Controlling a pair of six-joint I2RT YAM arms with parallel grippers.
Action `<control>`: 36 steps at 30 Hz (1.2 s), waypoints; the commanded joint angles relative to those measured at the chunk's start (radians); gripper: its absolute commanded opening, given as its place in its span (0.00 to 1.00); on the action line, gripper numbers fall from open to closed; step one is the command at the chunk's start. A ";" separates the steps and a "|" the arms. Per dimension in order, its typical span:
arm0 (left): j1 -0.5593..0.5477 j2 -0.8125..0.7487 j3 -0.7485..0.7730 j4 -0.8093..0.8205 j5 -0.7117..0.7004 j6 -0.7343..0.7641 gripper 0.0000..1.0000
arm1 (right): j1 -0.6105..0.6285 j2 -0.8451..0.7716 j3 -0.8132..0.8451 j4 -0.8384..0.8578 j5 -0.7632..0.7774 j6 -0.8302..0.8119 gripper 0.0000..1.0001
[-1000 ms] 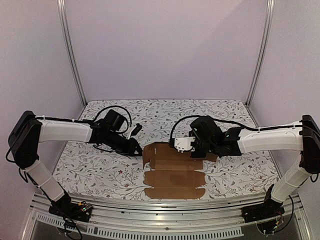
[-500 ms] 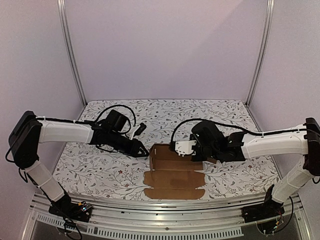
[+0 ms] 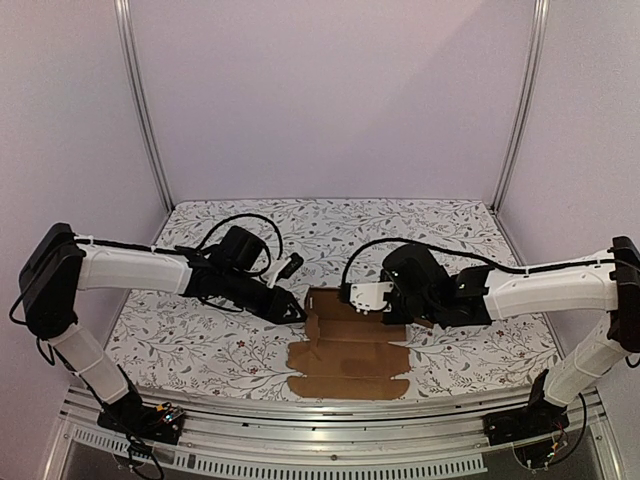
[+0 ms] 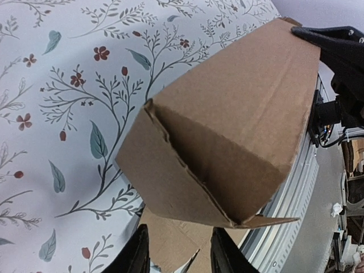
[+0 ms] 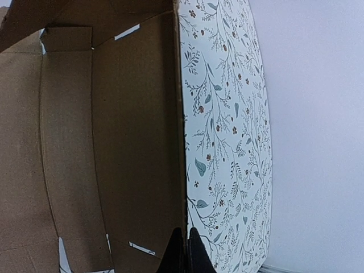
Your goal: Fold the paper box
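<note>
**Desk:** What does the shot show?

**Operator:** I have the paper box (image 3: pixel 345 340) half-formed on the floral table (image 3: pixel 180 340): its far panels stand up as walls while the near flaps lie flat toward the arm bases. My left gripper (image 3: pixel 296 312) sits at the box's left end, its fingers (image 4: pixel 139 256) parted with a gap between them. The raised corner fills that wrist view just ahead of the fingertips, and I see nothing clamped between them. My right gripper (image 3: pixel 362 295) reaches over the far wall with its fingers pressed tightly together. In its own view, that wall's top edge runs straight out ahead of the closed tips.

**Desk:** Which step is this?

**Operator:** I judge it to be raising the side walls. The far wall is up and the left end is being shaped. The next move calls for tucking the left end flap inward while the right arm steadies the wall, so that nothing springs back.

**Desk:** Anything unclear?

**Operator:** I cannot tell whether either gripper actually touches the cardboard. The right arm covers the box's far right corner, and both wrist views cut off the near flaps.
</note>
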 commanded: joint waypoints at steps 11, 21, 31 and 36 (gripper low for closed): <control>-0.077 -0.009 -0.032 0.032 -0.133 0.013 0.38 | 0.081 0.013 -0.057 0.056 0.126 -0.013 0.00; -0.117 -0.008 -0.042 0.049 -0.218 0.018 0.41 | 0.115 0.044 -0.077 0.103 0.262 -0.060 0.00; -0.159 -0.003 -0.086 0.153 -0.349 -0.011 0.42 | 0.156 0.066 -0.092 0.135 0.328 -0.031 0.00; -0.173 0.024 -0.076 0.222 -0.398 -0.016 0.42 | 0.179 0.076 -0.094 0.134 0.356 -0.015 0.00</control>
